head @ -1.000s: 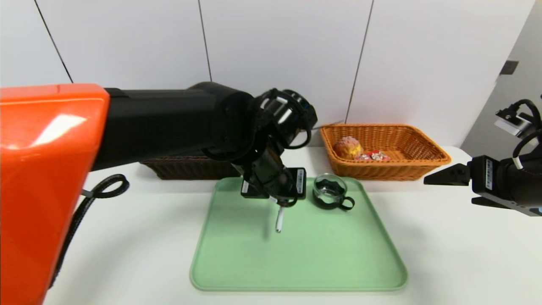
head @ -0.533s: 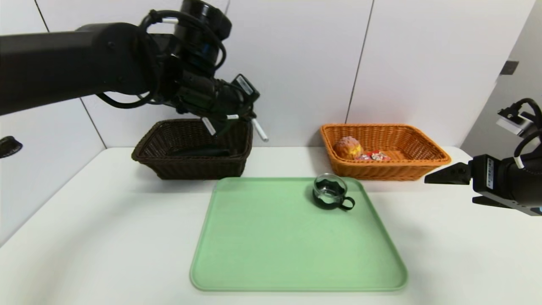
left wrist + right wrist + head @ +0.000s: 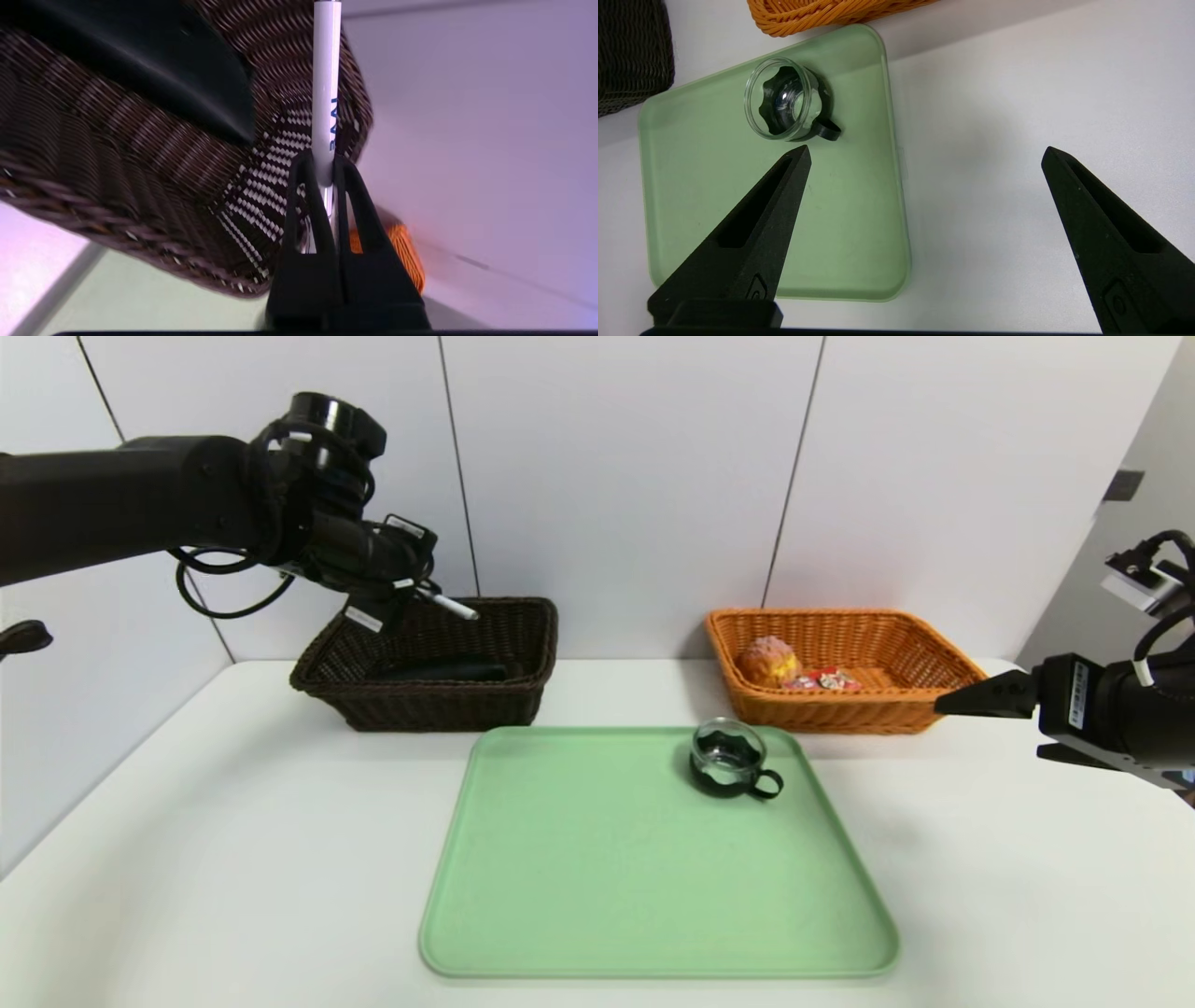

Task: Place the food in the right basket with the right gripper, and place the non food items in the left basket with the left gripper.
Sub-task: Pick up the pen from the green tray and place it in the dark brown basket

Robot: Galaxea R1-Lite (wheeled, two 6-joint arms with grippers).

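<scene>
My left gripper (image 3: 415, 595) hangs above the dark brown left basket (image 3: 425, 702), shut on the slim white pen (image 3: 454, 608). In the left wrist view the pen (image 3: 325, 84) sticks out from between the closed fingertips over the basket's weave (image 3: 117, 154). The black pouch (image 3: 439, 669) lies inside that basket. The bun (image 3: 767, 661) and red carton (image 3: 823, 680) sit in the orange right basket (image 3: 878, 709). The glass cup (image 3: 726, 761) stands on the green tray (image 3: 653, 896). My right gripper (image 3: 990, 728) hovers open at the right, holding nothing.
From the right wrist the cup (image 3: 784, 100) shows near the tray's (image 3: 738, 210) far corner, beside the orange basket (image 3: 822, 11). White table (image 3: 980, 896) surrounds the tray. A white panelled wall stands behind both baskets.
The left arm has lifted the pen off the tray and swung it up and left to above the dark basket. The right arm has barely moved.
</scene>
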